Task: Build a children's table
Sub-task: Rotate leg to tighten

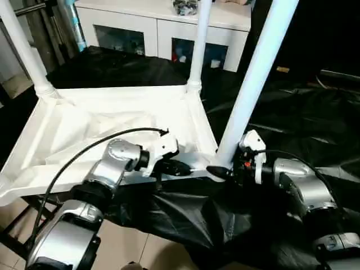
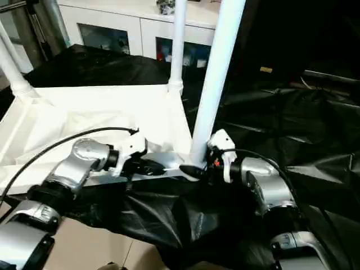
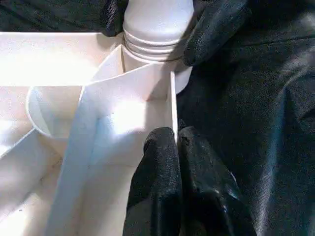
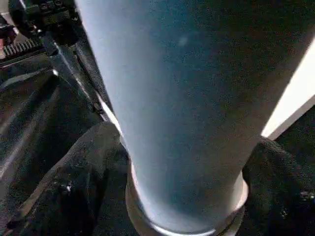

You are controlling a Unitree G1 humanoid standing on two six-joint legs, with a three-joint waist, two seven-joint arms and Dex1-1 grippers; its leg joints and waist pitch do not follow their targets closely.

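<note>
Tabletop [image 1: 112, 121] of the children's table is lying upside down, ribbed underside up, on a bench draped in black plastic sheeting [image 1: 304, 124], and no readable writing is showing on it anywhere. Three white legs are standing up from its corner sockets: one at the far left corner [image 1: 22, 45], one at the far right corner [image 1: 198, 45], and the nearest leg [image 1: 253, 79] rising from the near right corner. The left pincer [image 1: 179, 167] is sitting at the tabletop's near edge, just beside that corner, its black fingers [image 3: 162, 167] clenched together on the thin white rim wall. The right pincer [image 1: 220, 170] is sitting at the base of the nearest leg with its fingers spread on either side of the tube; the right wrist view is showing the black fingers [image 4: 74, 182] flanking the leg close up, though whether they are pressing on it cannot be told. Beyond the tabletop a white cabinet [image 1: 163, 28] with glass doors is standing against the far side.
</note>
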